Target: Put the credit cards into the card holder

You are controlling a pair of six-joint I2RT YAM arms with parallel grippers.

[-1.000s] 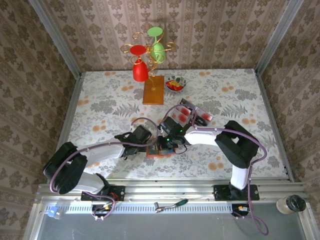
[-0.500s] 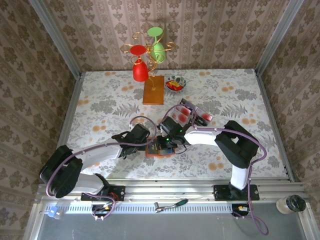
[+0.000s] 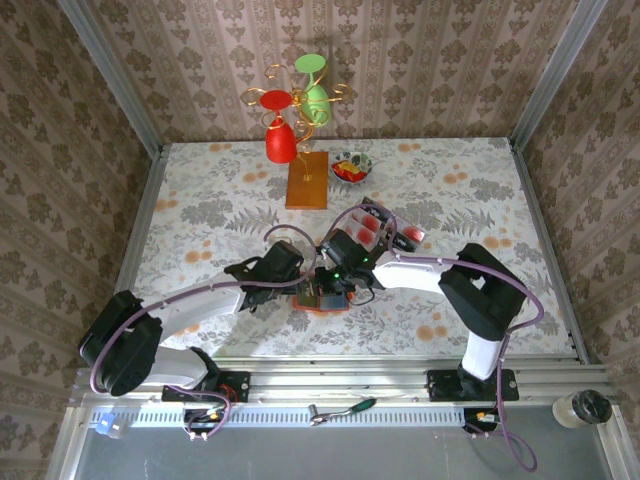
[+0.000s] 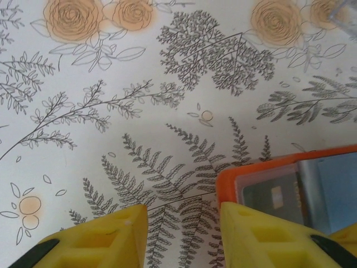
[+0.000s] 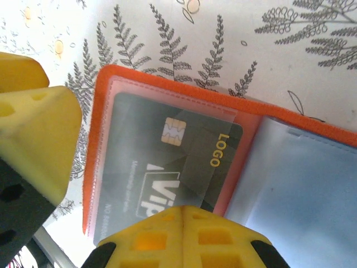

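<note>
Card holder [image 5: 97,145]: bright orange, lying open and flat on the bench [image 3: 200,200], near of centre, between the two wrists. Clear pocket on its left half, pale bluish sleeve on its right half.
Left arm: reaches from the near-left base rightward to the holder's left side.
Left gripper [image 4: 181,215]: low over the bench. Yellow fingers [image 4: 95,237] stand a moderate gap apart with only fern-print cloth between them, nothing held. One finger overlaps the holder's orange corner; touching or just above, cannot tell.
Glass stand [image 3: 307,180]: wooden base, far of centre. A red glass [image 3: 281,140] and a green glass [image 3: 317,100] sit on its gold wire arms.
Black card [image 5: 167,162]: inside the clear pocket, slightly askew. Gold chip, "LOGO" and "VIP" readable through the plastic.
Right gripper [image 5: 184,215]: fingers pressed together, no gap. The closed tip sits over the near edge of the pocket and black card; contact cannot be told.
Bowl [image 3: 350,167]: small, just right of the stand's base, red and yellow pieces inside.
Clear tray [image 3: 390,218]: just far-right of the holder, beyond the right wrist. Credit cards [image 3: 368,232] lie in it, red ones visible.
Right arm: bends from the near-right base leftward to the holder.
Cup [image 3: 585,408]: lidded, off the bench, by the near-right rail.
</note>
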